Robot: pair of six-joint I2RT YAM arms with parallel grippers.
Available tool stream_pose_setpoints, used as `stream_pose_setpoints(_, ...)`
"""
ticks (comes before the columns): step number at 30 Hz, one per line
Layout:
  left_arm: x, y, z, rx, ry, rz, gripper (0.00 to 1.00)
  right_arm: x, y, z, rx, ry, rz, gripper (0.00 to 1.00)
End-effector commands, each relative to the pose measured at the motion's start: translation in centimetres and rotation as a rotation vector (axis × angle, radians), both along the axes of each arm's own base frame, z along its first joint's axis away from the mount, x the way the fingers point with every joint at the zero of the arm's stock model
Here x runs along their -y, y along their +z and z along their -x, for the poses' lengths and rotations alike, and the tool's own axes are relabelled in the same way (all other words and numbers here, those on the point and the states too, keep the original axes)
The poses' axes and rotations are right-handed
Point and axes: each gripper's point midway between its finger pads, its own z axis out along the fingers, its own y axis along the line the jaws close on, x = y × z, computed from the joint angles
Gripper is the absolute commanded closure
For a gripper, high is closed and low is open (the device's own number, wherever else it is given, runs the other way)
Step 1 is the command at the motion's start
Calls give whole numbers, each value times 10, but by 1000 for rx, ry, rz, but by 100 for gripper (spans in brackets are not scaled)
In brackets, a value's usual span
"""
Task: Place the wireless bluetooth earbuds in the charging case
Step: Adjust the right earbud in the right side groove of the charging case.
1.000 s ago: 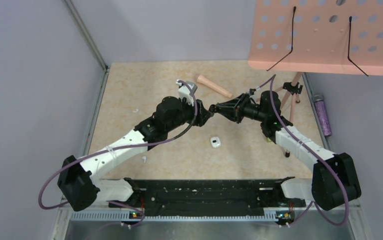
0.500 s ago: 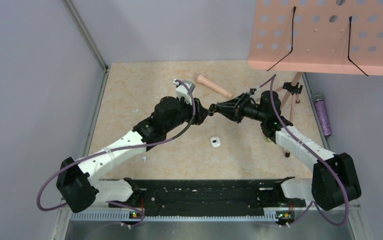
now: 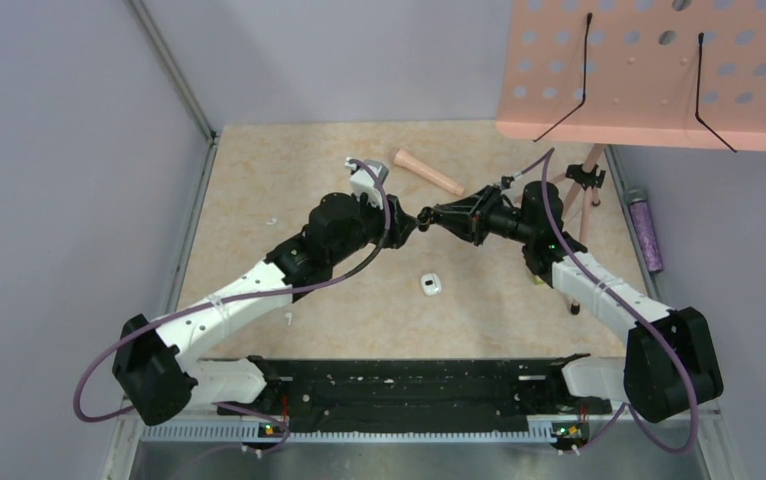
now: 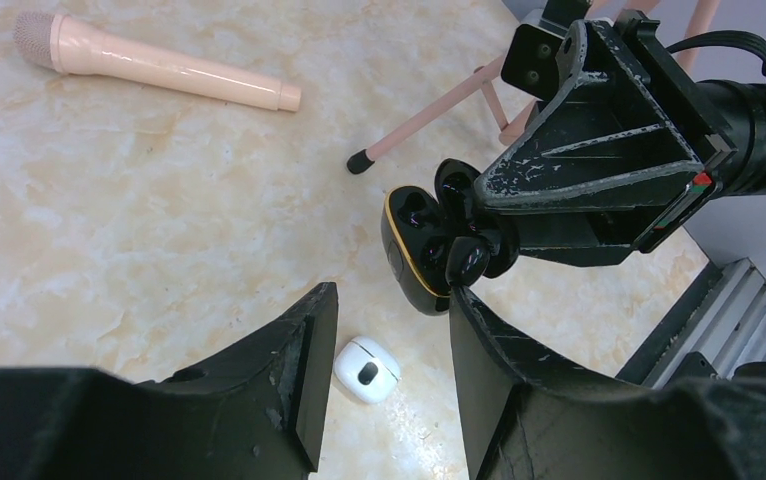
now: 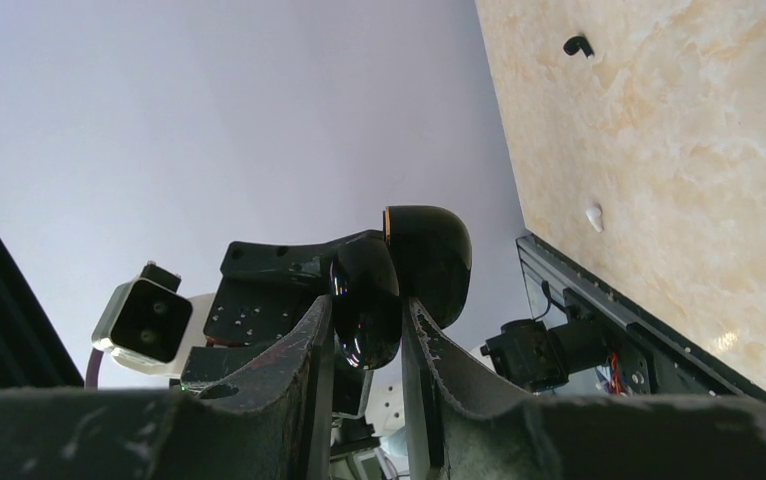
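My right gripper (image 3: pixel 429 215) is shut on a glossy black charging case (image 4: pixel 414 250) with a gold rim, held open in the air above the table. In the right wrist view, its fingers clamp one half of the case (image 5: pixel 364 310). My left gripper (image 4: pixel 389 300) is open and empty, and its right fingertip (image 4: pixel 459 300) sits just under the case. A tiny white earbud (image 3: pixel 289 318) lies on the table near the front rail and also shows in the right wrist view (image 5: pixel 593 215). A black earbud (image 3: pixel 272 220) lies at the left.
A small white oval case (image 3: pixel 431 284) lies on the table below the grippers, seen between my left fingers (image 4: pixel 366 370). A pink toy microphone (image 3: pixel 429 172) lies at the back. A pink stand's legs (image 3: pixel 584 200) and a purple bottle (image 3: pixel 646 232) are at the right.
My left arm has shifted a little to the left and its gripper stays at the case. The right arm has held still with the black case in it.
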Motion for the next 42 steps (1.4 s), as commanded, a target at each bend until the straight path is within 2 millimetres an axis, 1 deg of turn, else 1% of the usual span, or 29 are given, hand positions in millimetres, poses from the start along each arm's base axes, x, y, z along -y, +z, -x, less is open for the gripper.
stream_pose_setpoints(1,-3,21,-7,53,32,30,50,2,24,7,67,17,-32,100)
stream_pose_setpoints(9,-3,22,-11,56,48,28,50,2,24,9,75,23,-31,100)
stream_pose_setpoints(15,-1,25,-14,58,51,37,50,2,20,10,70,29,-29,100)
stream_pose_setpoints(20,-1,26,-16,61,62,38,49,2,20,11,72,28,-32,100)
stream_pose_setpoints(25,-13,25,-18,51,121,17,49,2,20,12,72,30,-35,100)
stream_pose_setpoints(29,-20,36,-10,65,116,33,49,2,20,12,72,30,-36,100)
stream_pose_setpoints(33,-26,32,-1,43,109,24,49,2,20,10,73,27,-36,100)
stream_pose_setpoints(35,-23,34,5,48,71,34,47,1,19,10,71,30,-36,100)
stream_pose_setpoints(37,-18,35,13,63,14,40,43,2,19,9,73,27,-35,100)
stream_pose_setpoints(38,-16,33,16,65,-13,36,38,2,18,9,71,27,-35,100)
stream_pose_setpoints(40,-9,38,23,88,-73,56,30,1,18,9,69,27,-35,100)
stream_pose_setpoints(42,-6,37,25,96,-98,60,21,2,18,8,69,25,-34,100)
